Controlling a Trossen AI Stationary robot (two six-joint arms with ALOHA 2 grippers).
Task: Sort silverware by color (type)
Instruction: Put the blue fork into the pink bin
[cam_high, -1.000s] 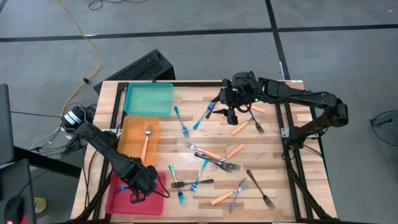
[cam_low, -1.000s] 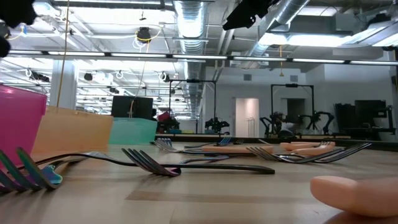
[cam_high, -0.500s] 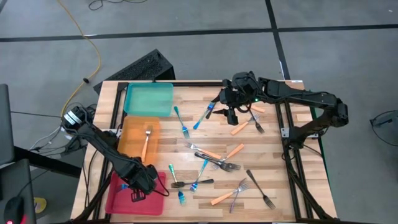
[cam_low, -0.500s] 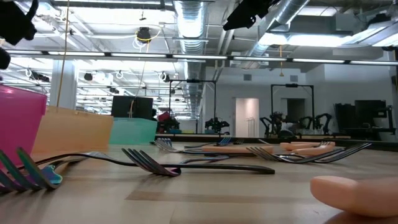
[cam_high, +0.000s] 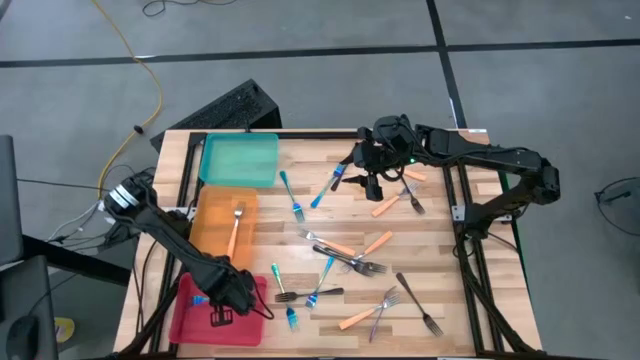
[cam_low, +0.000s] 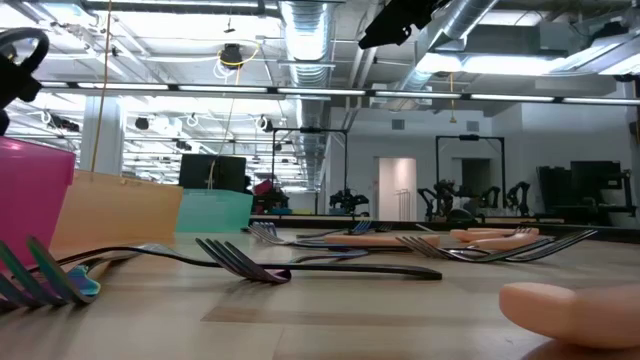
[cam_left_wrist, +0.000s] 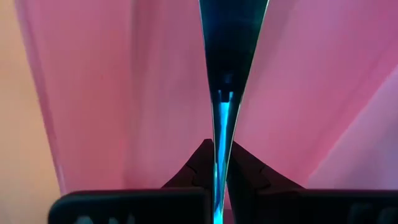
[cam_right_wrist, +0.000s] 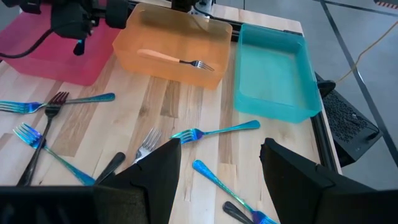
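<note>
Fork, blue-handled (cam_left_wrist: 222, 112), clamped edge-on in the shut left pincer (cam_high: 222, 311) directly over the pink tray (cam_high: 190, 322), long axis running straight out from the fingertips; right pincer (cam_high: 372, 187) hangs partly open and empty above scattered forks at the bench's (cam_high: 450, 290) far side.

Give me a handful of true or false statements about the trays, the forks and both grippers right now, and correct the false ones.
1. The orange tray holds one orange-handled fork. True.
2. The teal tray holds three forks. False: no forks lie in it.
3. The left gripper is over the pink tray, shut on a blue-handled fork. True.
4. The right gripper is clamped on an orange fork. False: it is open and holds nothing.
5. Every fork is already sorted. False: many still lie loose on the table.
</note>
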